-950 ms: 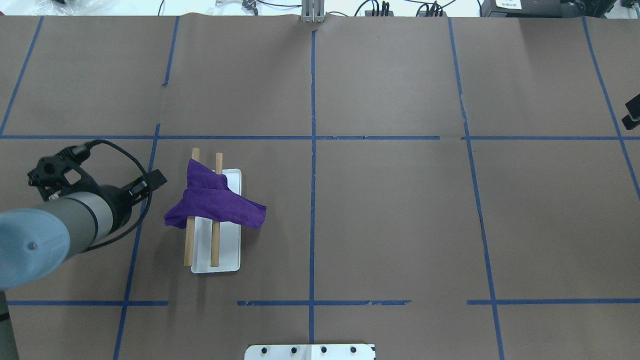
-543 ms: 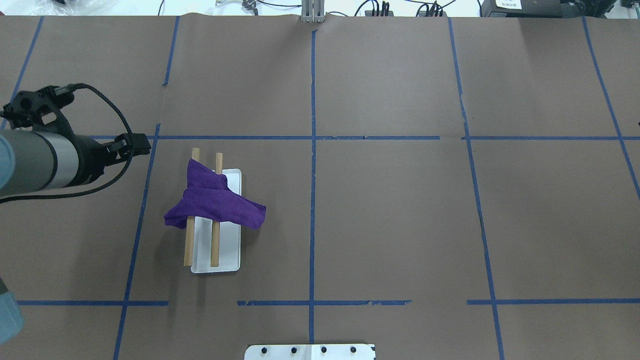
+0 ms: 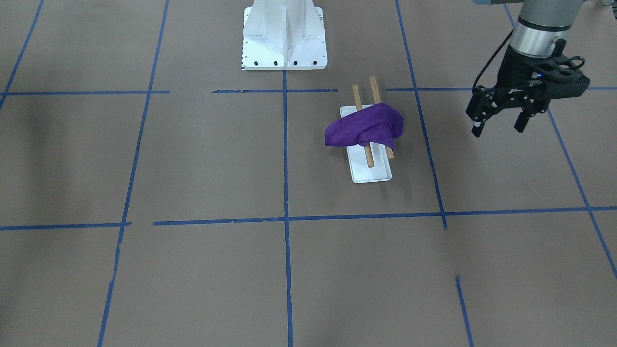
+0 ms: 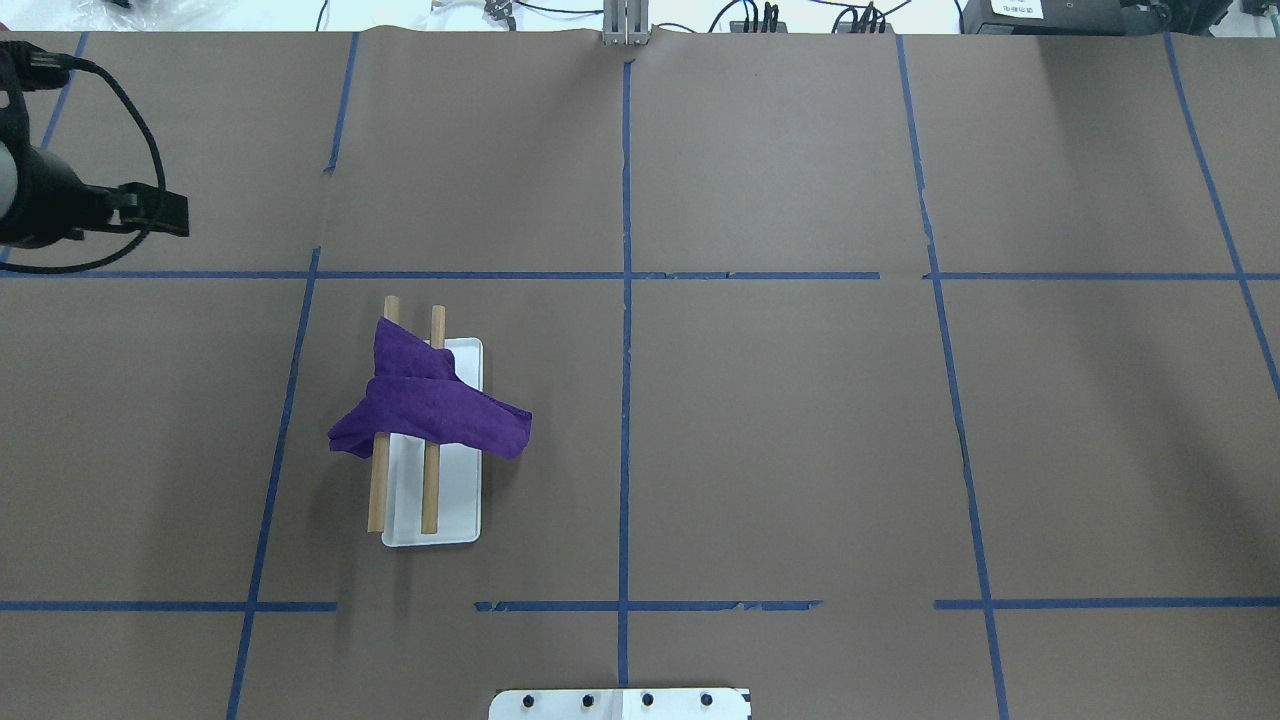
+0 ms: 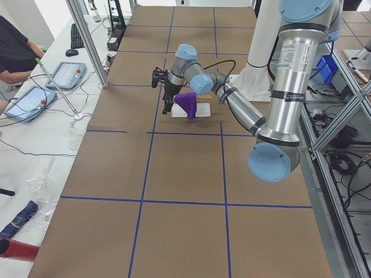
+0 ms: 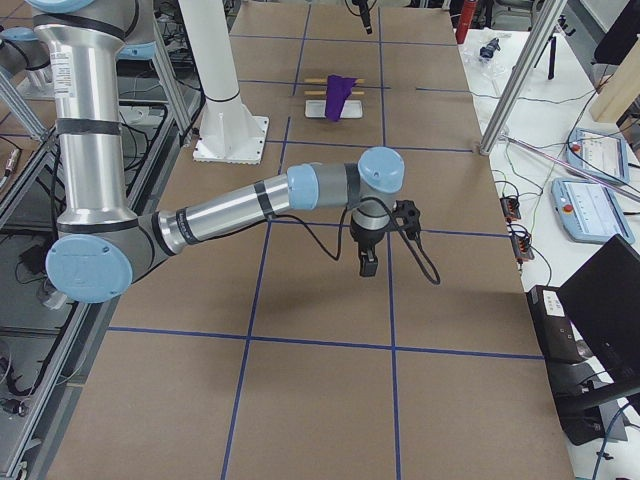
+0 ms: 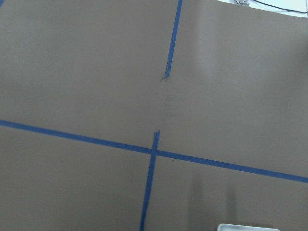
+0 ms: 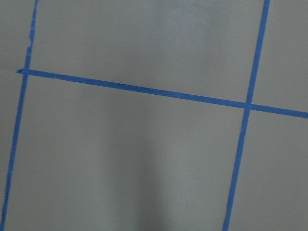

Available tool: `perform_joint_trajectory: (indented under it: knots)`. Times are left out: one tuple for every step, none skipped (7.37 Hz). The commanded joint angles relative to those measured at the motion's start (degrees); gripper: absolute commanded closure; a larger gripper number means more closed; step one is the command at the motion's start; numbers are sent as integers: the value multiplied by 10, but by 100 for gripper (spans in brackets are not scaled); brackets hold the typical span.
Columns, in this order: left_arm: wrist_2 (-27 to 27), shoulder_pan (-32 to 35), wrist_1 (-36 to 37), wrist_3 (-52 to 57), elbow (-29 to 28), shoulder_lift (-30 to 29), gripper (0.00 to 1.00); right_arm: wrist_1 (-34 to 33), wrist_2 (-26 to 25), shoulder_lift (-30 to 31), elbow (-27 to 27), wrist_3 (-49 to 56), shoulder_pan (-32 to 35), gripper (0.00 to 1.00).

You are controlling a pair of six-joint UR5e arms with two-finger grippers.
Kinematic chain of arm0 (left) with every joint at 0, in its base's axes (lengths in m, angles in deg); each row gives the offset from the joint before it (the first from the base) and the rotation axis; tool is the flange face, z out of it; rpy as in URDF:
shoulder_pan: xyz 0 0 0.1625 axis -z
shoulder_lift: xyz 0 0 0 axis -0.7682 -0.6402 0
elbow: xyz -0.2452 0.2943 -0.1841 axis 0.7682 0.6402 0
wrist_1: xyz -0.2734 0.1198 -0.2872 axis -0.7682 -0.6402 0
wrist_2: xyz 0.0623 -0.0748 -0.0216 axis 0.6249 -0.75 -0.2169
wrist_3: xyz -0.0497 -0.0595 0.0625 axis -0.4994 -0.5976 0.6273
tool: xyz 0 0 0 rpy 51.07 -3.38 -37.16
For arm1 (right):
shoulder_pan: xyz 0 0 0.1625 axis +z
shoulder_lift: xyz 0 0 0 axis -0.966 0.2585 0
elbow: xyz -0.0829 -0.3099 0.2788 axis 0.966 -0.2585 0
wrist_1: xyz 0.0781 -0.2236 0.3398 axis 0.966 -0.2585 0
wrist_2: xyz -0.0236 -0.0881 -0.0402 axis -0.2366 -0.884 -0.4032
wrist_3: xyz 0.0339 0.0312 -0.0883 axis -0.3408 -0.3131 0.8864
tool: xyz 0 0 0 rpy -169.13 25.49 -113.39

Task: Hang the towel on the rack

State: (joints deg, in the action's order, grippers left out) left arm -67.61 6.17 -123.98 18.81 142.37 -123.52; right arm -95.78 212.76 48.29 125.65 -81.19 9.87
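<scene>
At the far left of the overhead view the left arm's black two-finger tool (image 4: 160, 212) hangs over the brown paper-covered counter (image 4: 800, 450). It is well apart from the rack and on the far side of the crosswise blue tape line (image 4: 470, 275). The front-facing view shows this tool (image 3: 498, 129) with its fingers (image 3: 476, 130) spread wide and nothing between them. Further right, still left of the counter's middle tape line, stands the rack of two thin parallel brown wooden dowels (image 4: 378, 495) over a flat white rectangular tray (image 4: 458, 510). The purple cloth towel (image 4: 425, 405) lies draped across both dowels on their far half. One bunched end hangs off the outer side of the left dowel, and a pointed corner reaches past the tray's right edge. The near ends of the dowels are bare, and their far tips poke out beyond the cloth. At the middle of the near edge sits the white ribbed pedestal with bolt holes (image 3: 284, 38). The right arm's tool (image 6: 367, 262) appears only in the right side view, pointing down over the counter far from the rack, and whether it is spread or pressed together cannot be told.
</scene>
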Motion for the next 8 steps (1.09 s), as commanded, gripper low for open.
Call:
perform_joint_trajectory:
  knots:
    - [-97, 106, 21, 203, -55, 6, 0, 58, 11, 17, -55, 5, 25, 0]
    - [-149, 155, 21, 285, -98, 9, 0, 56, 9, 19, -56, 3, 26, 0]
    - [-171, 195, 22, 363, -141, 10, 0, 55, 9, 24, -55, 3, 30, 0]
    - [-183, 250, 23, 445, -170, 31, 0, 55, 9, 27, -55, 3, 32, 0]
    - [-184, 297, 24, 520, -204, 43, 0, 55, 9, 28, -56, 3, 32, 0]
    - [-184, 312, 35, 569, -231, 53, 0, 55, 9, 30, -56, 3, 32, 0]
    - [-184, 315, 35, 592, -256, 57, 0, 59, 7, 38, -55, 4, 32, 0]
    - [-184, 315, 36, 592, -259, 58, 0, 59, 9, 40, -54, 4, 32, 0]
